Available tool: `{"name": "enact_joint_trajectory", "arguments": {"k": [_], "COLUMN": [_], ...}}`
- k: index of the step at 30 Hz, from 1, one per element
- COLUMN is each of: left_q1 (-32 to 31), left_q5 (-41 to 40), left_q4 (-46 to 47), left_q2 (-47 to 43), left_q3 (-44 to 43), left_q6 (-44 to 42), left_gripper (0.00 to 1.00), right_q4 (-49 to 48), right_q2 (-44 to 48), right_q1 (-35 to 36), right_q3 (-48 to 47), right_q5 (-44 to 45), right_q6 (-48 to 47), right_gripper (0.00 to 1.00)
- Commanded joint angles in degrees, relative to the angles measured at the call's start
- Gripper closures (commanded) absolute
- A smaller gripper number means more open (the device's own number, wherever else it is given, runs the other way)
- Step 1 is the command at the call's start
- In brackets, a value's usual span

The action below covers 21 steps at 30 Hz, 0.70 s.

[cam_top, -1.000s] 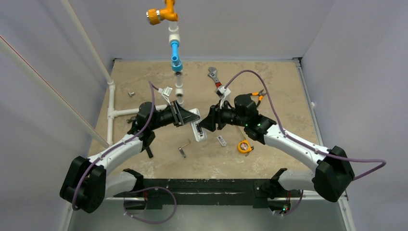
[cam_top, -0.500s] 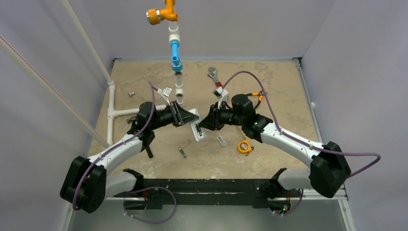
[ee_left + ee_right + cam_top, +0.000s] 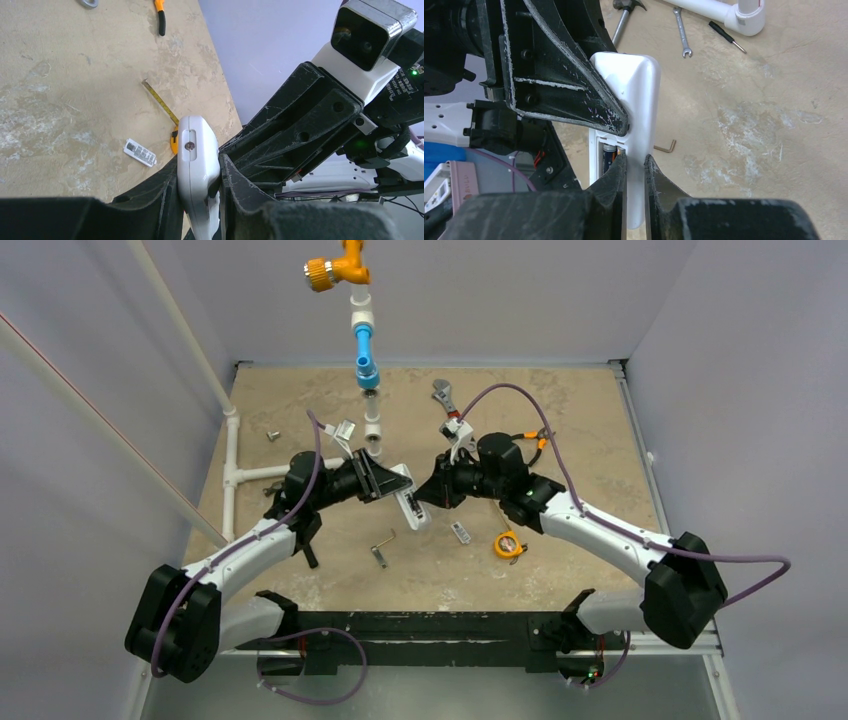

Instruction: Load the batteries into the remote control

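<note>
While both arms reach inward over the tan bench [image 3: 560, 420], the left arm [image 3: 250, 540] and the right arm [image 3: 600, 530] meet above its middle. The left tool [image 3: 199, 172] is clamped hard on the remote control [image 3: 197, 145], with a black finger pressed against each flat side of the white slab. It holds the slab clear of the bench, one end tilted down. The right tool [image 3: 635, 167] faces it, drawn almost fully closed, and nips a thin wall of the remote control right at the open battery bay. White pipe pieces [image 3: 232, 475] lie along the left edge of the bench. A yellow tape measure [image 3: 509, 544] sits on the surface below the right arm. A small pale flat piece [image 3: 460, 532] lies just beside it, and a bent hex key [image 3: 380, 548] lies farther left. Inside the bay, the dark end of one battery [image 3: 609, 151] shows next to the right tool's inner finger.
</note>
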<state>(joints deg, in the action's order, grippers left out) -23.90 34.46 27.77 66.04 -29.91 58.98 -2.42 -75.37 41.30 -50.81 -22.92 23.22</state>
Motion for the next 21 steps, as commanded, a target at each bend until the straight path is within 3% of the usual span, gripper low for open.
{"name": "enact_joint_trajectory", "arguments": {"k": [1,21], "left_q1": [0.08,0.08], "left_q5": [3.92,4.05], "left_q4": [4.38,3.45], "left_q2": [-0.77,-0.25], "left_q3": [-3.22,-3.76], "left_q6": [0.88,0.61], "left_gripper": [1.00,1.00], "right_q4": [2.24,4.79], "right_q2": [0.21,3.61], "right_q1": [-0.17,1.26], "right_q3": [-2.45,-2.70], "right_q5": [4.64,13.76], "right_q6": [-4.00,-10.99], "right_gripper": [1.00,1.00]}}
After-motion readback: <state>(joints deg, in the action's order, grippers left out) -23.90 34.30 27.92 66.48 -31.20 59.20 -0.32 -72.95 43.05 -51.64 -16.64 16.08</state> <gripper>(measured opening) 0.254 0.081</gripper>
